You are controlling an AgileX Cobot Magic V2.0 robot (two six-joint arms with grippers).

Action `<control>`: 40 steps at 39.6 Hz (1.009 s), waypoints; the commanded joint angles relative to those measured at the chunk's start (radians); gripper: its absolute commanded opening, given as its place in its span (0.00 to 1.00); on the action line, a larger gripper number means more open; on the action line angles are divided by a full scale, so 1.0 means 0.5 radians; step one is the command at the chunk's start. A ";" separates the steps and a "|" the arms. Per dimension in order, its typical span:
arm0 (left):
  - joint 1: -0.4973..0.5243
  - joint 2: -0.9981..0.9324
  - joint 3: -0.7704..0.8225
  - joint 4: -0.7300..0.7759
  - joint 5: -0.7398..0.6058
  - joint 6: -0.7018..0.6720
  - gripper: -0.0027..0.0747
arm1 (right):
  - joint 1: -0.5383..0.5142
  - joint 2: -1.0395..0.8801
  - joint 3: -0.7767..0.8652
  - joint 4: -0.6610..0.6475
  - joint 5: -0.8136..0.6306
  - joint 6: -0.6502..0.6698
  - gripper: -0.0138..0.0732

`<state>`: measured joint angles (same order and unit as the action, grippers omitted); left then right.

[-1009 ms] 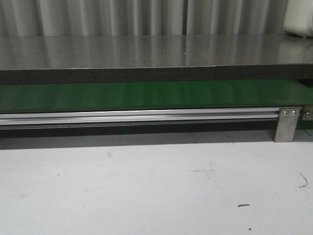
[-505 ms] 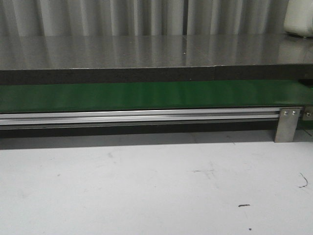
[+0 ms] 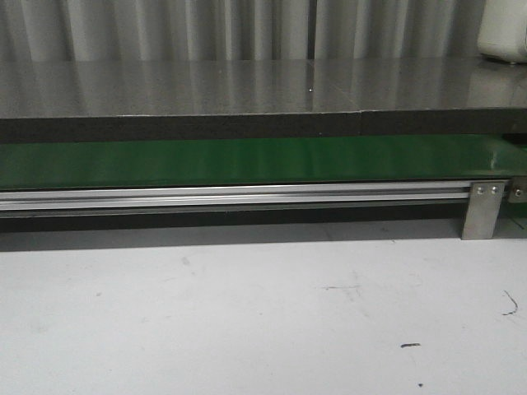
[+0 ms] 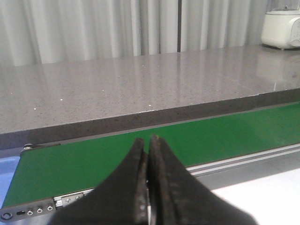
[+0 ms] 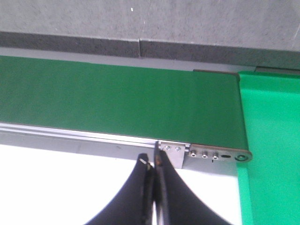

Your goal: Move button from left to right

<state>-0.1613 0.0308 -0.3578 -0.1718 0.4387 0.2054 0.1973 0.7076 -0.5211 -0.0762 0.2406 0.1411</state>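
Note:
The button is not in any view. The green belt [image 3: 247,160] runs left to right across the front view, bare, and shows bare in the left wrist view [image 4: 93,159] and the right wrist view [image 5: 117,101] too. My left gripper [image 4: 148,140] is shut and empty, held over the near side of the belt by its left end. My right gripper [image 5: 151,161] is shut and empty, over the white table just short of the belt's right end. Neither gripper shows in the front view.
An aluminium rail [image 3: 230,196] with a bracket [image 3: 482,210] edges the belt. A grey stone counter [image 3: 247,86] lies behind it, with a white appliance [image 4: 281,29] at its far right. A bright green bin [image 5: 269,150] stands past the belt's right end. The white table [image 3: 247,313] lies in front.

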 commanded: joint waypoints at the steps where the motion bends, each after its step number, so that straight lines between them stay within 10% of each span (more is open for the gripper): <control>1: -0.016 0.023 -0.045 -0.032 -0.153 -0.008 0.01 | 0.003 -0.319 0.101 -0.020 -0.206 -0.018 0.08; 15: -0.016 0.023 -0.045 -0.032 -0.153 -0.008 0.01 | 0.003 -1.144 0.427 -0.020 -0.159 -0.018 0.08; 40: -0.016 0.023 -0.045 -0.032 -0.153 -0.008 0.01 | 0.003 -1.177 0.432 -0.020 -0.157 -0.018 0.08</control>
<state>-0.1613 0.0308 -0.3578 -0.1718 0.4387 0.2054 0.1973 0.1102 -0.2807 -0.0762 0.2406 0.1411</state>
